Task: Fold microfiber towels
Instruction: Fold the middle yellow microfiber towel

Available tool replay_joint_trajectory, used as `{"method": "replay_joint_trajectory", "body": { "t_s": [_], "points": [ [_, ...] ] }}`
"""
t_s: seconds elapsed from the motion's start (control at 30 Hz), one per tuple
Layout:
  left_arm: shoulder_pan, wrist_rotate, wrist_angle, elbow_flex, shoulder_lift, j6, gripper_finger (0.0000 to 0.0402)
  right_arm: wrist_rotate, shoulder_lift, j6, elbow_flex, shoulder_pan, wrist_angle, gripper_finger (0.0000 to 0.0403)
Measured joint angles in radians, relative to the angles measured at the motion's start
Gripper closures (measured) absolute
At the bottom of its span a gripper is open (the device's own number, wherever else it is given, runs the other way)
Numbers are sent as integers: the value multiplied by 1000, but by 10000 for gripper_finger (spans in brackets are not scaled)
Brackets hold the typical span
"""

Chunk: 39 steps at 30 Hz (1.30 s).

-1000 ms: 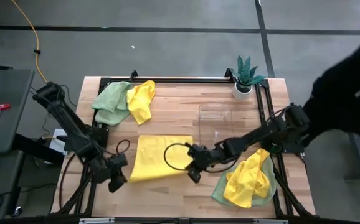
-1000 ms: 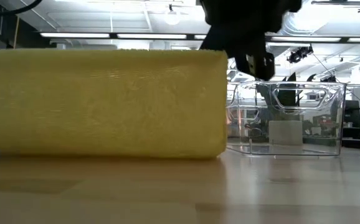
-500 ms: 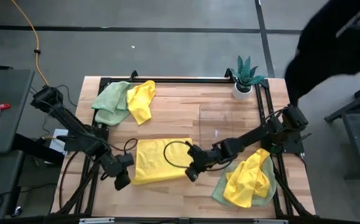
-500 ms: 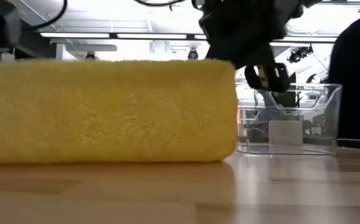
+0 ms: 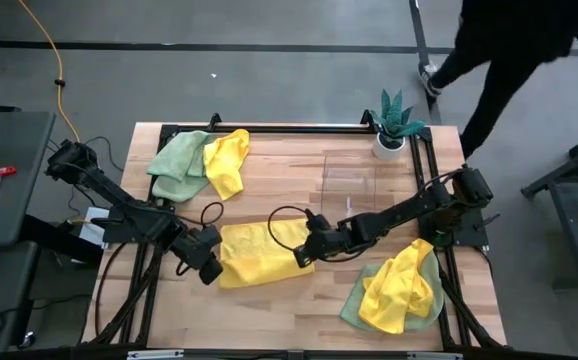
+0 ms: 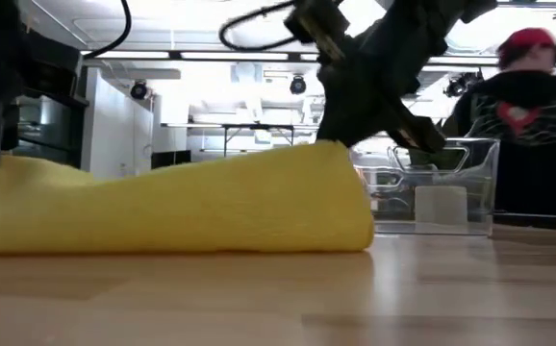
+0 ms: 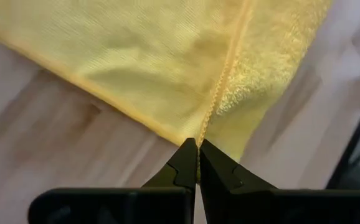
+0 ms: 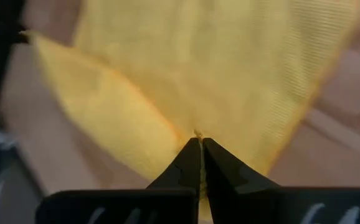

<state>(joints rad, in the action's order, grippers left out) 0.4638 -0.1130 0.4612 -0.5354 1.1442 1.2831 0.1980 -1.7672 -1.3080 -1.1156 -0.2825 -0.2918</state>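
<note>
1. Yellow microfiber towel (image 5: 257, 254) lies mid-counter toward the front edge, partly bunched, each end pinched by an arm.
2. Left gripper (image 5: 212, 268) is at the towel's left end, jaws clamped on the hem; the left wrist view shows the stitched edge (image 7: 223, 99) running into the closed tips.
3. Right gripper (image 5: 301, 256) is at the towel's right end, jaws closed on the yellow fabric (image 8: 186, 81).
4. Green and yellow towels (image 5: 199, 160) are heaped at the counter's back left; another yellow-on-green pile (image 5: 399, 290) sits front right.
5. Clear plastic bin (image 5: 351, 192) and potted plant (image 5: 393, 122) stand back right.
6. Person in dark clothing (image 5: 509, 50) beyond the counter, red cap (image 6: 530, 40) in the low view.
7. No legible labels or writing anywhere.
</note>
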Motion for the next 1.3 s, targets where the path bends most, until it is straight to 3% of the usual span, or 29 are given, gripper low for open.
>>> {"method": "replay_joint_trajectory", "body": {
  "t_s": [0.67, 1.0, 1.3],
  "points": [
    [4, -327, 76, 0, 0, 156, 401, 324, 2, -177, 0, 4, -41, 403],
    [104, -502, 170, -1, 1, 372, 401, 326, -48, -177, 0, 41, -34, 403],
    [109, -512, 200, -1, 57, 392, 401, 333, -75, -176, 0, 60, -33, 403]
  ]
}}
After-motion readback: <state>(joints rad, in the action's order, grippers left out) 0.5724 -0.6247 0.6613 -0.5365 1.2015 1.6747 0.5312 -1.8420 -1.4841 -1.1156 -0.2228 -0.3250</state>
